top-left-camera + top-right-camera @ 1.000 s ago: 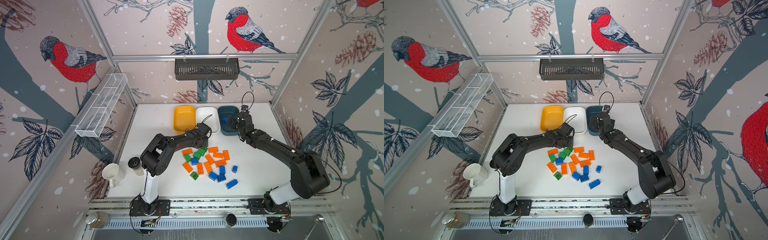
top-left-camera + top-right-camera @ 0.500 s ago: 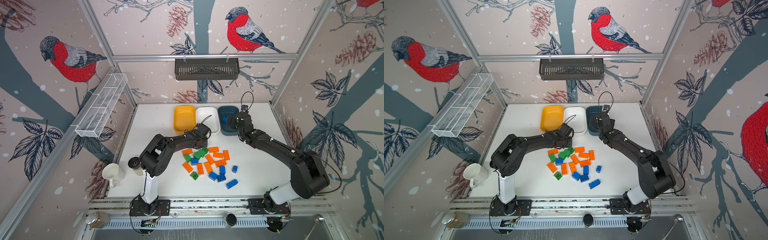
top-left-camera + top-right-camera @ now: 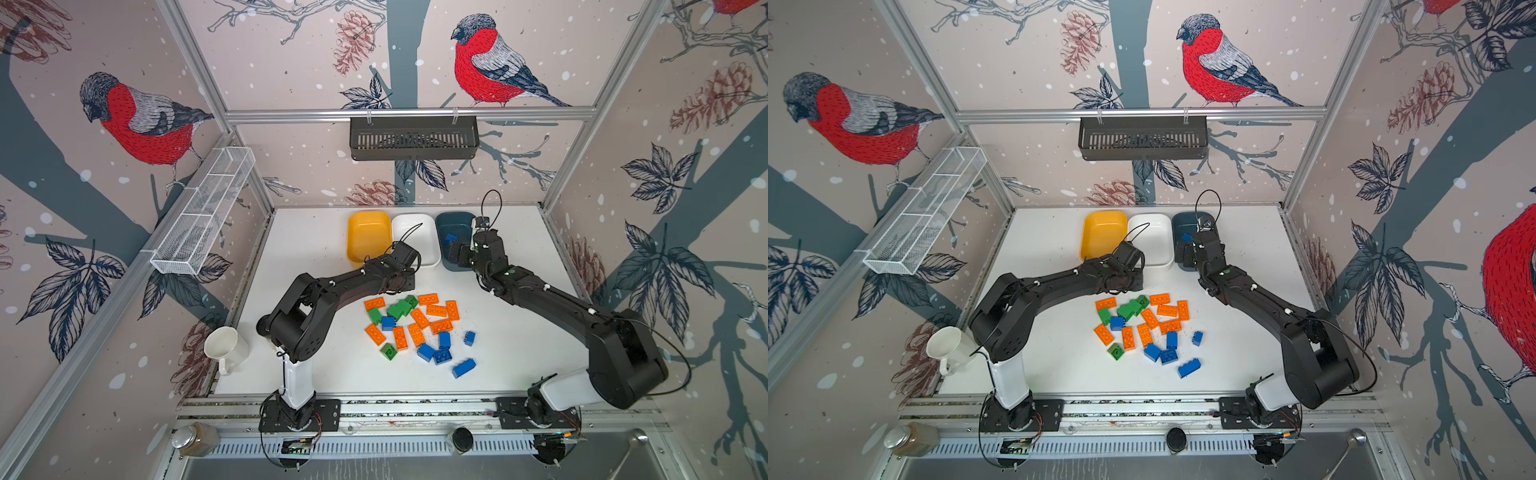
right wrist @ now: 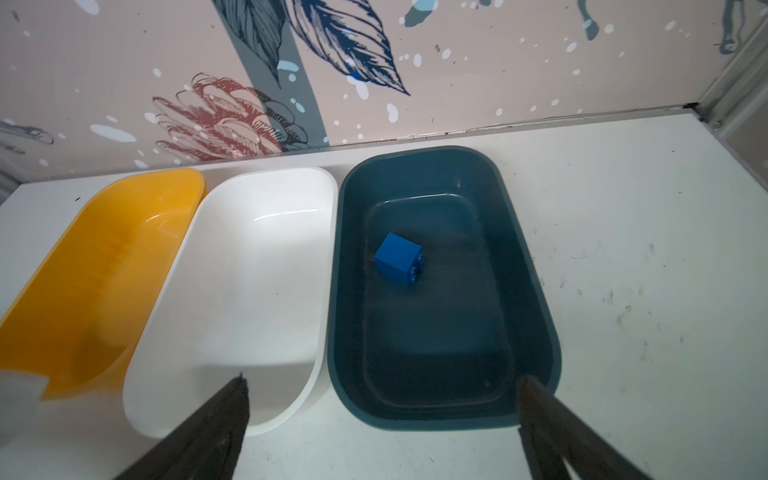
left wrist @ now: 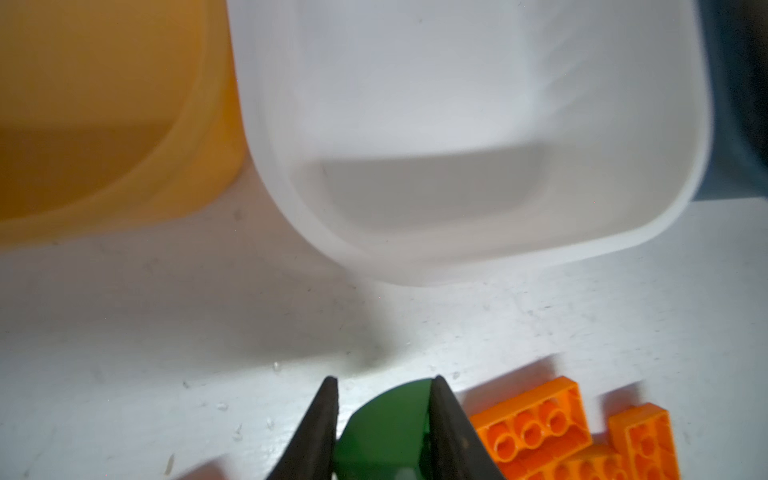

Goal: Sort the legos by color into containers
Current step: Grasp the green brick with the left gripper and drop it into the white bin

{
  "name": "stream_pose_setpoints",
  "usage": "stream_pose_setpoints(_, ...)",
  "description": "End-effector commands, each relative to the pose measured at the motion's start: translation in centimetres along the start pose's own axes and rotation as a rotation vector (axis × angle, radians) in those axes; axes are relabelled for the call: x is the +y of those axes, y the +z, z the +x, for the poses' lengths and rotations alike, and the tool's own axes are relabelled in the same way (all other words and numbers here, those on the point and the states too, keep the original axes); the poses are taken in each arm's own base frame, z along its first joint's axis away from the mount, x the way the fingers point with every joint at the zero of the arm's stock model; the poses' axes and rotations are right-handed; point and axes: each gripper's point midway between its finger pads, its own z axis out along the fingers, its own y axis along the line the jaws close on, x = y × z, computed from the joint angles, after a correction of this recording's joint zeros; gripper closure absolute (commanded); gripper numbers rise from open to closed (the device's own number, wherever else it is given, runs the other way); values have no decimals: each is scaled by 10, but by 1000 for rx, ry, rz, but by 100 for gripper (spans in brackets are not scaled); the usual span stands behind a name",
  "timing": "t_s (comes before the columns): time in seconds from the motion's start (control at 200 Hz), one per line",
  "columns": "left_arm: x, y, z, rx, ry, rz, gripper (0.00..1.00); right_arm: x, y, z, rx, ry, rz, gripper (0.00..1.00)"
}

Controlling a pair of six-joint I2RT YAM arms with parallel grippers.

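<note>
Left gripper clamps green lego (white tub rim near, table between).

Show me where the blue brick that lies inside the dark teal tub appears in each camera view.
A top view: blue brick inside the dark teal tub, rightmost of three tubs at the back.
A top view: blue brick in the same tub.
Left wrist: not in it.
Right wrist: blue brick on the tub floor, on its side.
Shared landmark: white tub, beside the teal tub, in all four views.
</note>
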Motion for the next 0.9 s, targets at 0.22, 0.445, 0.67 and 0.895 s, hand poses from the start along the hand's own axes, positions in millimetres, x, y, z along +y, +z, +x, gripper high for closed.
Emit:
stream_pose_setpoints(0.22, -38, -15, -67, -126, 69, 104, 70, 29, -12, 18, 27, 4, -159, 0)
stream_pose_setpoints(0.445, -33, 20, -112, -169, 77, 89, 70, 16, -23, 49, 129, 12, -132, 1)
stream_pose_setpoints(0.67, -27, 50, -159, -236, 73, 66, 70, 2, -37, 64, 145, 52, -98, 0)
stream_pose_setpoints(0.895, -31, 64, -185, -290, 94, 37, 59, -3, -42, 59, 129, 33, -74, 0)
